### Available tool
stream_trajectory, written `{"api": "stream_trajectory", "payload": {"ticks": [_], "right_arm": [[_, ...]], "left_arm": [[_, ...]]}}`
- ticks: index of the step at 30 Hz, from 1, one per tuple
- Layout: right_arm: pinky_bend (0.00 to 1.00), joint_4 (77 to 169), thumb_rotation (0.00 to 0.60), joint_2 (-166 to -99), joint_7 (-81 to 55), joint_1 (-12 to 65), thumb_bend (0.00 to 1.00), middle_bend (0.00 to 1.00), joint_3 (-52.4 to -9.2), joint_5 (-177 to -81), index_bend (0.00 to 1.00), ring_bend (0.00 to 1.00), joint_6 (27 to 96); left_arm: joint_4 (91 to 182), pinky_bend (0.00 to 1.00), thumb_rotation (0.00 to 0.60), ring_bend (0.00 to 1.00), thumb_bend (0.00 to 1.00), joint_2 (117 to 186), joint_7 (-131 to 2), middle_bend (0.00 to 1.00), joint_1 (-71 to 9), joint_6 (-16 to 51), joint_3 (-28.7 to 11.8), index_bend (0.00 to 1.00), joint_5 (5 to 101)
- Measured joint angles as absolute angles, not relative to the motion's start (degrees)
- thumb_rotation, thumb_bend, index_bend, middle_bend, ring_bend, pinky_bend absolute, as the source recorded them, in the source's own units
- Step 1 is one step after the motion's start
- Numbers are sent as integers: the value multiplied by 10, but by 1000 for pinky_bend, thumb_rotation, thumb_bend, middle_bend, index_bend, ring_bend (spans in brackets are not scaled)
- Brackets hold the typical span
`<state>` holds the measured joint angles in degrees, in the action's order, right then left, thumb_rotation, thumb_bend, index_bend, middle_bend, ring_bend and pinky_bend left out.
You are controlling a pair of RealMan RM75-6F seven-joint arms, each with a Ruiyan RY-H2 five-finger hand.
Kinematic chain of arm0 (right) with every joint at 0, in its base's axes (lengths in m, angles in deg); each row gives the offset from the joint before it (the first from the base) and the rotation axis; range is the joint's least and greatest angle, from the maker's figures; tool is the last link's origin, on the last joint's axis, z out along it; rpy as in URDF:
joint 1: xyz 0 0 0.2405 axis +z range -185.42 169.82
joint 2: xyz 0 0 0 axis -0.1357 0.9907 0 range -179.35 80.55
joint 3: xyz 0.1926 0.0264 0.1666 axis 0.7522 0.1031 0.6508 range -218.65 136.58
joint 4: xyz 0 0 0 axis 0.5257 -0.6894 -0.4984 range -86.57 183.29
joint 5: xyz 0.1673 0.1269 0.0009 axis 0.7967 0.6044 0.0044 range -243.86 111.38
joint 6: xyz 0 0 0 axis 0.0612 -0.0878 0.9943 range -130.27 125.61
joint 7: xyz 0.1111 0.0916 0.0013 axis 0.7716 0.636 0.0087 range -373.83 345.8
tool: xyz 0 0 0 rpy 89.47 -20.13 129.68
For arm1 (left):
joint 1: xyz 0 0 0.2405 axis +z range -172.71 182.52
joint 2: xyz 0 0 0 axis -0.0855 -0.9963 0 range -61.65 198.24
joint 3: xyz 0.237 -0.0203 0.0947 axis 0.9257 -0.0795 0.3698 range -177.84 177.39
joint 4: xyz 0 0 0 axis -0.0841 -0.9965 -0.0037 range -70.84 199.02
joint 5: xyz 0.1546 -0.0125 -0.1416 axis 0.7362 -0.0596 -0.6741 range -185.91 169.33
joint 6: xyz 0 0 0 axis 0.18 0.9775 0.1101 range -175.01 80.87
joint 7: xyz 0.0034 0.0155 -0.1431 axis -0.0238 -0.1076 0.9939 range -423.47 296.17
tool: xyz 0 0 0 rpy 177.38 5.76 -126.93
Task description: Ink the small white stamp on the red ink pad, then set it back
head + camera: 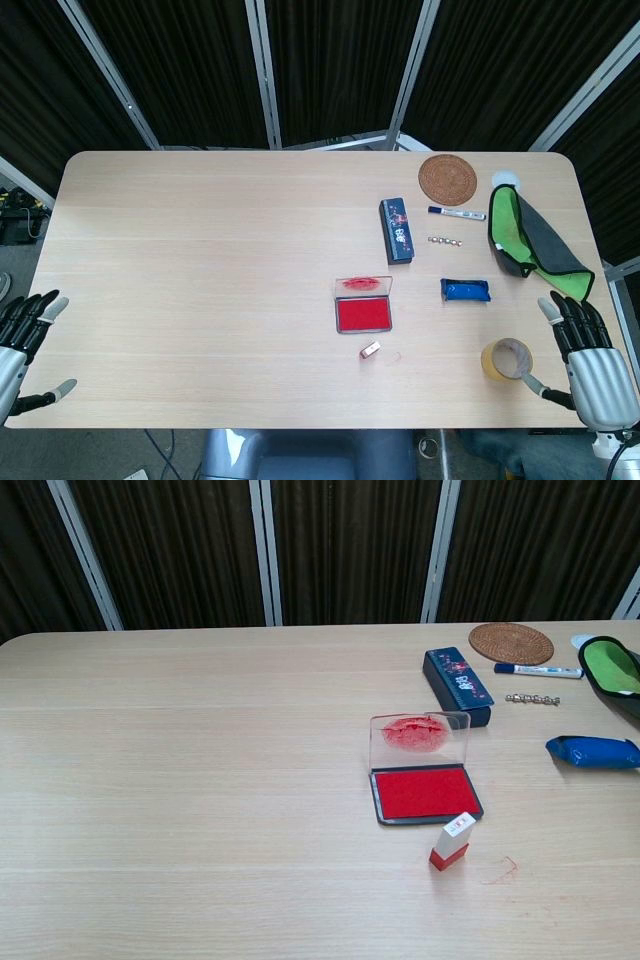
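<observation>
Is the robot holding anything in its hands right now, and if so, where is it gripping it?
Nothing is held. The left hand and right hand are open at the table edges; the stamp stands alone by the ink pad.

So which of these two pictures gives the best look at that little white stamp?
The chest view. There the small white stamp is close and seen from the side: white body, red base, standing tilted just in front of the open red ink pad. The head view looks down from farther off, so the stamp is only a tiny pale block.
</observation>
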<state>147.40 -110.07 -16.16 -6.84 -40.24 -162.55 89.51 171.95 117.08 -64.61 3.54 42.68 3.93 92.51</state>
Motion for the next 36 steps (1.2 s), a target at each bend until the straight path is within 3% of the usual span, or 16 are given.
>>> {"api": "stream_trajectory", "payload": {"ticks": [5, 7, 10, 11, 12, 16, 24, 28, 36], "right_arm": [[0, 1471, 600, -1102, -162, -66, 0, 0, -403, -1627, 0, 0, 890], [60, 1474, 600, -1098, -164, -61, 0, 0, -400, -1624, 0, 78, 886], [571, 1480, 600, -1078, -171, -47, 0, 0, -391, -1626, 0, 501, 872], [710, 1477, 600, -1075, -174, -47, 0, 0, -392, -1628, 0, 613, 871], [770, 1471, 600, -1077, -176, -47, 0, 0, -393, -1631, 0, 677, 871], [823, 1441, 600, -1125, -203, -23, 0, 0, -392, -1654, 0, 735, 845], [889, 1437, 600, -1164, -257, 77, 0, 7, -391, -1670, 5, 786, 676], [928, 1419, 600, -1199, -263, 134, 0, 85, -393, -1682, 58, 813, 612], [957, 1365, 600, -1259, -263, 186, 25, 212, -404, -1694, 150, 849, 551]], "left_arm": [[1720, 0, 600, 0, 0, 1171, -646, 0, 35, 426, 39, 0, 923], [1721, 0, 600, 0, 0, 1170, -646, 0, 35, 425, 39, 0, 921], [1721, 0, 600, 0, 0, 1171, -647, 0, 34, 424, 36, 0, 917], [1721, 0, 600, 0, 0, 1172, -648, 0, 33, 423, 35, 0, 915], [1721, 0, 600, 0, 0, 1173, -649, 0, 32, 421, 33, 0, 911], [1723, 0, 600, 0, 0, 1178, -657, 0, 24, 406, 24, 0, 888], [1728, 0, 600, 0, 0, 1199, -703, 0, 3, 367, 8, 0, 845], [1728, 0, 600, 0, 0, 1210, -722, 0, 0, 362, 2, 0, 832], [1728, 0, 600, 0, 0, 1226, -758, 0, -7, 344, -1, 0, 807]]}}
